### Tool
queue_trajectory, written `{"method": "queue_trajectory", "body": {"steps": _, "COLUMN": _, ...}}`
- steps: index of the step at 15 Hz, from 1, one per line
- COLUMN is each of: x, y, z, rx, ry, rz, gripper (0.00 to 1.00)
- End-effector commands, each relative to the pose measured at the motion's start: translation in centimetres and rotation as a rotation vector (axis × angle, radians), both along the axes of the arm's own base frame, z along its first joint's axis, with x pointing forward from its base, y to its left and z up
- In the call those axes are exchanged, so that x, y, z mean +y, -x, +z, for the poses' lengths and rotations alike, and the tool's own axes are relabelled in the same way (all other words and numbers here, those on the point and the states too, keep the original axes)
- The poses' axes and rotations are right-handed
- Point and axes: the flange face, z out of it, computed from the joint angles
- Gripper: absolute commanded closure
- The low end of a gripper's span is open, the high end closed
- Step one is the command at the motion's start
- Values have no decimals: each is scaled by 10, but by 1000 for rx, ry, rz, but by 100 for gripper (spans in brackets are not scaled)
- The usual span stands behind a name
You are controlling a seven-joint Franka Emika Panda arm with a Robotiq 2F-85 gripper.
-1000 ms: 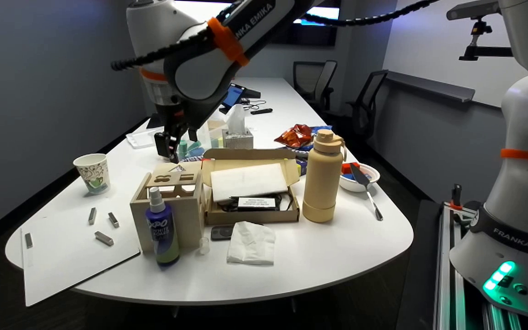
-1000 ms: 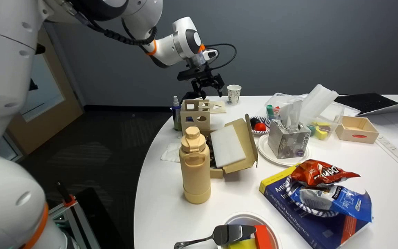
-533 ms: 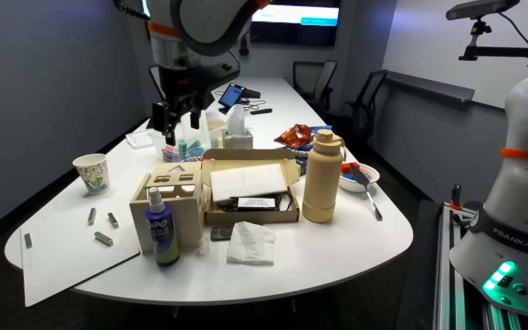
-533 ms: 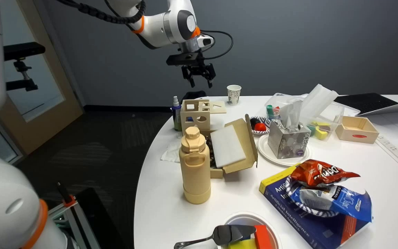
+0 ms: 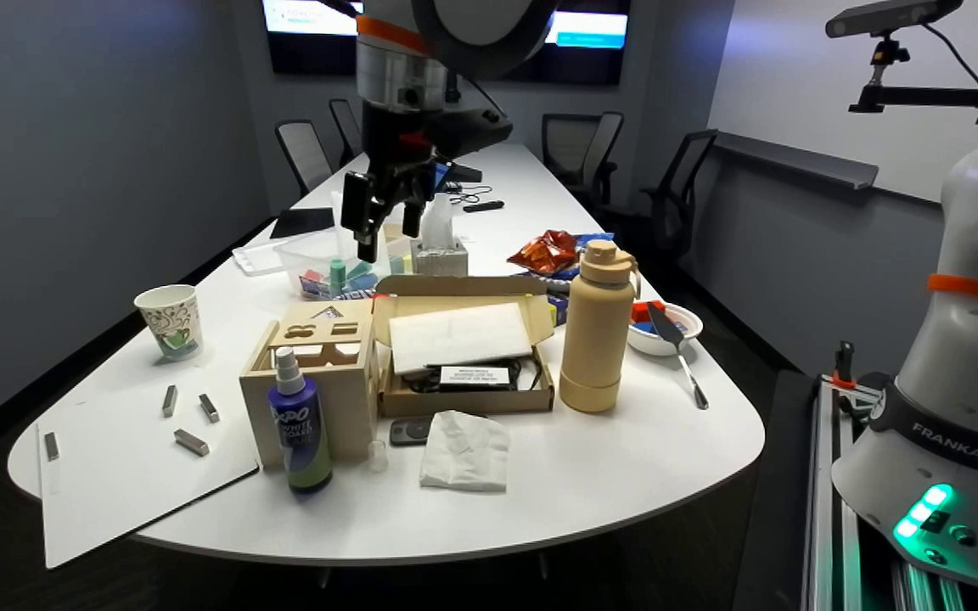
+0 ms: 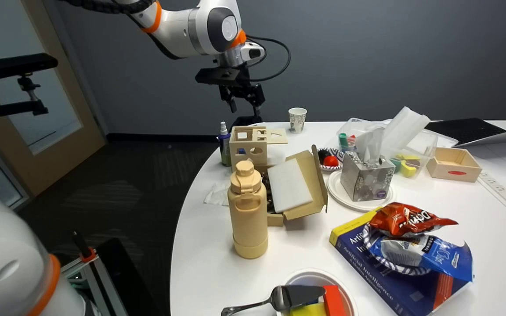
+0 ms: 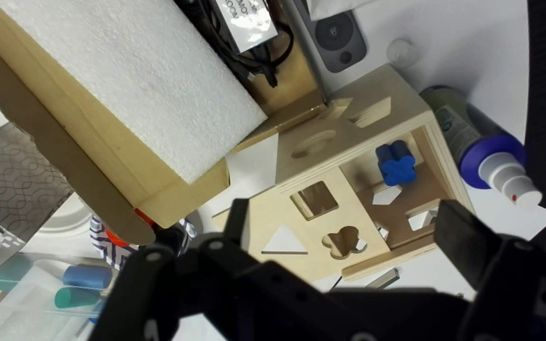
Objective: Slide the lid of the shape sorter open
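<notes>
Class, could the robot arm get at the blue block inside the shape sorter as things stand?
Probably yes: the lid is partly open, leaving the blue block uncovered, and the jaws stand open, though the sorter walls may leave little room.

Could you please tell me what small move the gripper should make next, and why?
Probably back the open gripper away: the lid already sits partly slid off the shape sorter, exposing the blue block inside, and the gripper holds nothing.

— Exterior views?
— In an exterior view I look along the table [image 5: 591, 467] from its rounded end; in an exterior view, across it toward the wall [image 6: 389, 57];
— My wrist view?
— Downward, nearest; all 3 share the shape sorter [image 7: 356, 153].
</notes>
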Motion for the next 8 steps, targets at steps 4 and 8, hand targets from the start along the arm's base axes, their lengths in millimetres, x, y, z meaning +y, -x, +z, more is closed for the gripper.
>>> {"method": "queue_trajectory", "body": {"steps": 4, "x": -26, "y": 49, "z": 13, "rx": -70, "ry": -53, "rz": -1, "gripper": 0}}
{"method": "queue_trajectory", "body": {"steps": 8, "x": -40, "y": 55, "z": 13, "rx": -62, "ry": -59, "rz": -37, "gripper": 0}}
